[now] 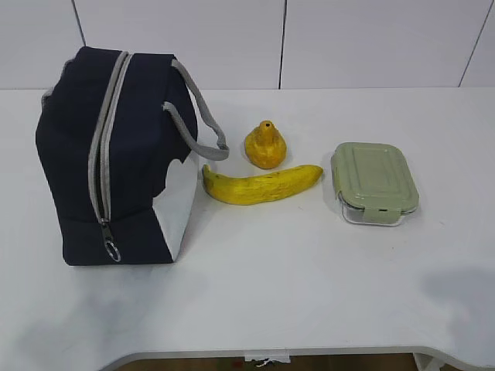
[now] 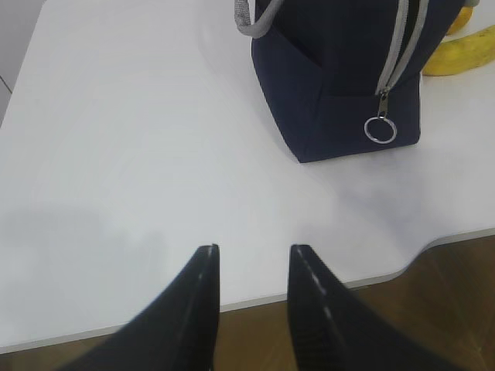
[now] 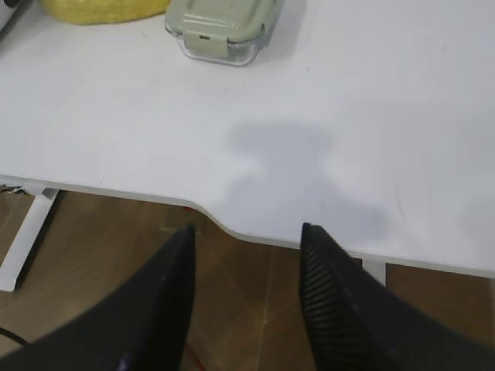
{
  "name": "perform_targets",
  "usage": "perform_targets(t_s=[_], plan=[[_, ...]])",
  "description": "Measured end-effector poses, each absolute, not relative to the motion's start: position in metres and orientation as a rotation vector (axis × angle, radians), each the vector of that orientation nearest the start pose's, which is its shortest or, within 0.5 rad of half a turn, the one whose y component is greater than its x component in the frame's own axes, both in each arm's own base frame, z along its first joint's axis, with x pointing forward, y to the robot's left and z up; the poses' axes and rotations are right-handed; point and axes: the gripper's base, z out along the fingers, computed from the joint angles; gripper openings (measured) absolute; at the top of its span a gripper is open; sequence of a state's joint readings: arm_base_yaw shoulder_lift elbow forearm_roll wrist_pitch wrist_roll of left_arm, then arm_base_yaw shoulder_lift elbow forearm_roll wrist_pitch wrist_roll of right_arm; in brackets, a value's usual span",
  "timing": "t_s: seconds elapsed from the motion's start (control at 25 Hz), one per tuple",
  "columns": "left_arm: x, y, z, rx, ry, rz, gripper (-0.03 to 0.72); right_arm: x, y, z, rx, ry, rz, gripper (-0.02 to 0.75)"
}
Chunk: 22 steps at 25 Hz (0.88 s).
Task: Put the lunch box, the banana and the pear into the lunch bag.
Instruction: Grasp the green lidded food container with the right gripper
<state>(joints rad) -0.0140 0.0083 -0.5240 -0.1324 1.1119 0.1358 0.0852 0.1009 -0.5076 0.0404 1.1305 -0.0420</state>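
Note:
The navy lunch bag (image 1: 116, 154) stands unzipped at the table's left, its ring pull (image 1: 113, 251) low on the front; it also shows in the left wrist view (image 2: 340, 69). The banana (image 1: 261, 185) lies right of the bag. The pear (image 1: 265, 144) sits just behind the banana. The lunch box (image 1: 374, 182) with its green lid sits at the right and shows in the right wrist view (image 3: 220, 27). My left gripper (image 2: 254, 249) is open and empty above the table's front edge. My right gripper (image 3: 247, 228) is open and empty over the front edge. Neither gripper shows in the exterior view.
The white table (image 1: 294, 286) has a curved cut-out in its front edge (image 1: 267, 354). A white wall stands behind. In the right wrist view a white table leg (image 3: 23, 239) and wood floor lie below the edge.

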Motion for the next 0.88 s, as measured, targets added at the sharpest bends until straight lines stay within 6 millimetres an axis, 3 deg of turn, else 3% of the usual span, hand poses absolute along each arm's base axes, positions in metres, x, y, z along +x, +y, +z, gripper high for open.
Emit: perform_targets(t_s=[0.4,0.88], plan=[[-0.009,-0.011,0.280,0.167,2.067,-0.085,0.237,0.070,0.009,0.278,-0.062,2.369,0.108,0.354],[-0.009,-0.011,0.280,0.167,2.067,-0.085,0.237,0.179,0.024,0.273,0.026,2.540,0.207,0.354]])
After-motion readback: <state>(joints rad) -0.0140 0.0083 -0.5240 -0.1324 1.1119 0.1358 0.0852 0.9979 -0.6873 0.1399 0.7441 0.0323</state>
